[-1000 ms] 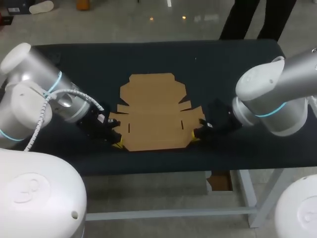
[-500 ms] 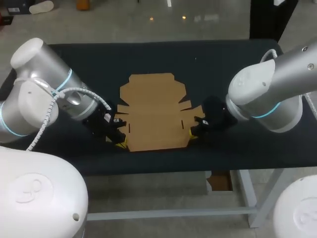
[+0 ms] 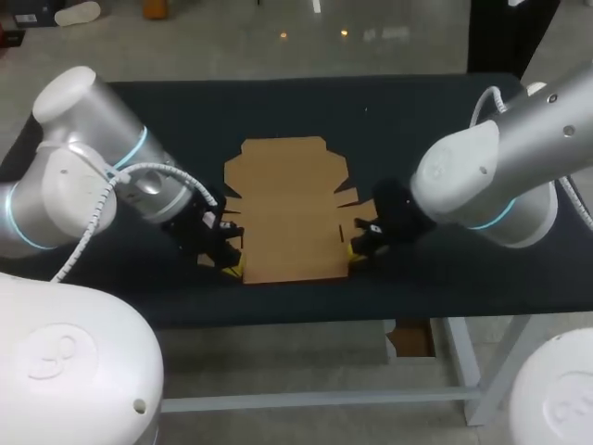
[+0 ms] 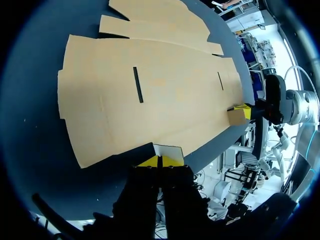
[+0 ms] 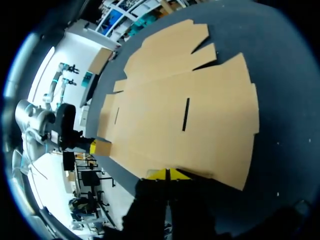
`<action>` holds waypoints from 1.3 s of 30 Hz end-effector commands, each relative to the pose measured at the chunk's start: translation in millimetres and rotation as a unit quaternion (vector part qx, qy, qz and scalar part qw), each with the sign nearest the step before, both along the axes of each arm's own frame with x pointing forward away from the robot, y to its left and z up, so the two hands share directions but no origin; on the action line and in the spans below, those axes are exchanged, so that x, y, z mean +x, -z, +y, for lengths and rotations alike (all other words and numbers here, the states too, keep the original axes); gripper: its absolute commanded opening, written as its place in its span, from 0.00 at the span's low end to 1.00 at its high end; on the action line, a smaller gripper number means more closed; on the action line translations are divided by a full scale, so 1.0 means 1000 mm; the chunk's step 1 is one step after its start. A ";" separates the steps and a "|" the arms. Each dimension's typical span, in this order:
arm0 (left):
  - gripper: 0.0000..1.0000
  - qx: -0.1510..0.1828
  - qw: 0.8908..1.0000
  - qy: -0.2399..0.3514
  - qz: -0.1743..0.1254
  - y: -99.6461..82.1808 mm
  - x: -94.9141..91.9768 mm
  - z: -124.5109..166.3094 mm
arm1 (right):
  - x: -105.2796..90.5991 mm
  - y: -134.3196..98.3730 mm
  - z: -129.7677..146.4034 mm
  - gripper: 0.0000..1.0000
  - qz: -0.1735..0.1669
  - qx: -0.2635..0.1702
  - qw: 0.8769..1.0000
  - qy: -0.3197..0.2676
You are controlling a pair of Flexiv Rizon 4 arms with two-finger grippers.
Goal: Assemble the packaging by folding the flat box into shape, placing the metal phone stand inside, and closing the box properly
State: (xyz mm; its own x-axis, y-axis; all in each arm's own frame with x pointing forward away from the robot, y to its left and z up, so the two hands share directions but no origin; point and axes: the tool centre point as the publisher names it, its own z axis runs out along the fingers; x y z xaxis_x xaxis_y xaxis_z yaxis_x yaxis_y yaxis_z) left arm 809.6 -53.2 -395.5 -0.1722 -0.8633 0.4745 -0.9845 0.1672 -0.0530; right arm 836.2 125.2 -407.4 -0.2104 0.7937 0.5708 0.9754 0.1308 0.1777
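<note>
Left claw (image 4: 160,161), right claw (image 5: 169,173) pinch near corners of flat box (image 3: 289,218).

Silver-white left arm (image 3: 83,176) and right arm (image 3: 500,176), rounded joints.
Both carry light blue rings; a white ribbed cable (image 3: 153,169) loops on the left one.

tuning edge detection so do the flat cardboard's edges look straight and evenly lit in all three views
Head view: the flat brown cardboard box blank shows straight edges, evenly lit against the dark table, no hard shadows. Left wrist view: fisheye bows those edges into curves, light on the sheet stays even. Right wrist view: same bowing, no glare on the sheet.
</note>
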 end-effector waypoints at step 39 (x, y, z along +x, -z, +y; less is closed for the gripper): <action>0.00 0.034 0.999 -0.012 -0.023 0.003 -0.005 -0.029 | -0.017 -0.001 0.009 0.00 -0.024 -0.061 0.998 0.011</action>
